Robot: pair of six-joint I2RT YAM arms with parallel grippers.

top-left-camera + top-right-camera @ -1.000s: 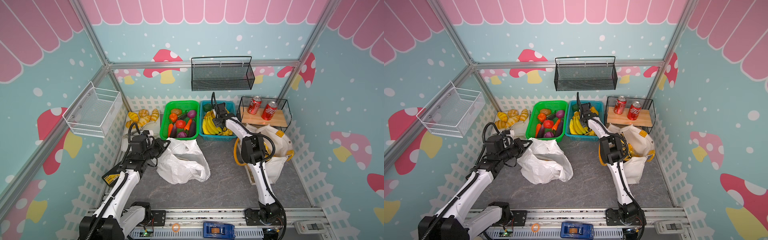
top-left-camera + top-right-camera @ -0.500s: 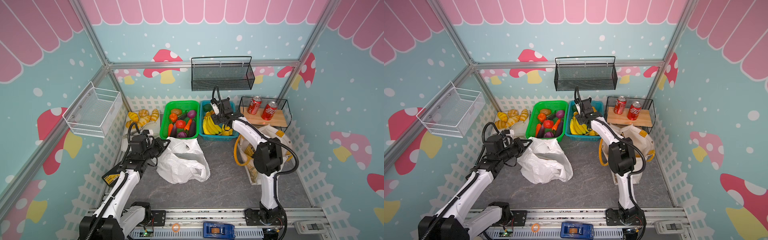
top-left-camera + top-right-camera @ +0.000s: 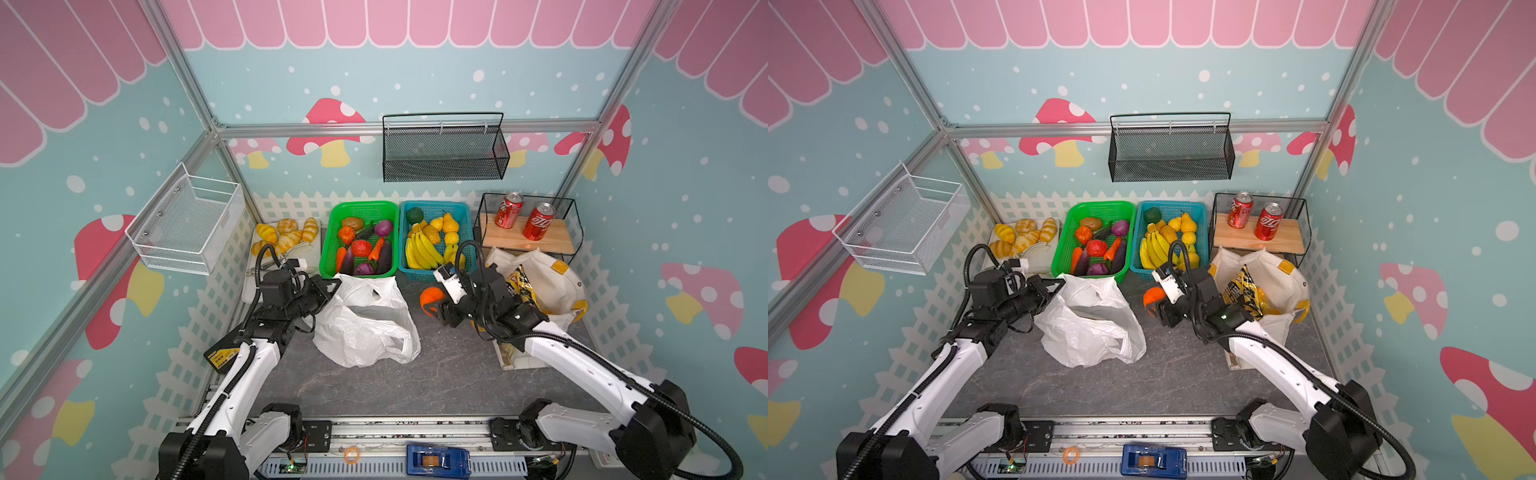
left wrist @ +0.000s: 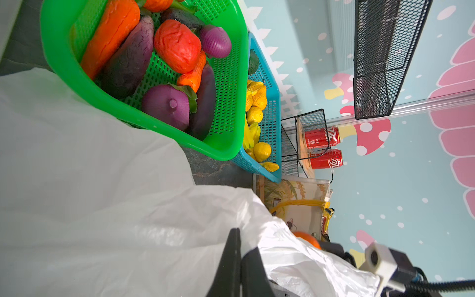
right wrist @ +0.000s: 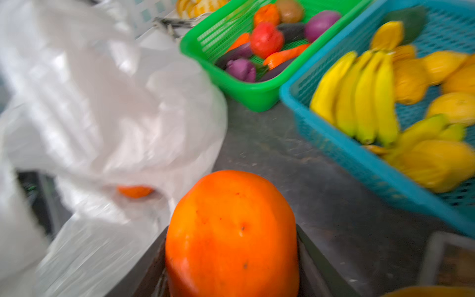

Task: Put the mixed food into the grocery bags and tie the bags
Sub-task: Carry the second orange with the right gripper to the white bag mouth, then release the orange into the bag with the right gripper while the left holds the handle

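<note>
Grey tabletop (image 3: 436,374) is showing between the bag (image 3: 365,328) and the right gripper (image 3: 434,306), which is clamping an orange (image 3: 430,296) just beside the bag, short of its mouth — the tote (image 3: 552,274) is standing behind that arm. Left gripper (image 3: 332,286) is pinching the bag's rim with jaws closed tight, but the mouth is sagging. A release from here is probably risking the orange striking slack plastic and rolling away — or the thin rim slipping free.
</note>
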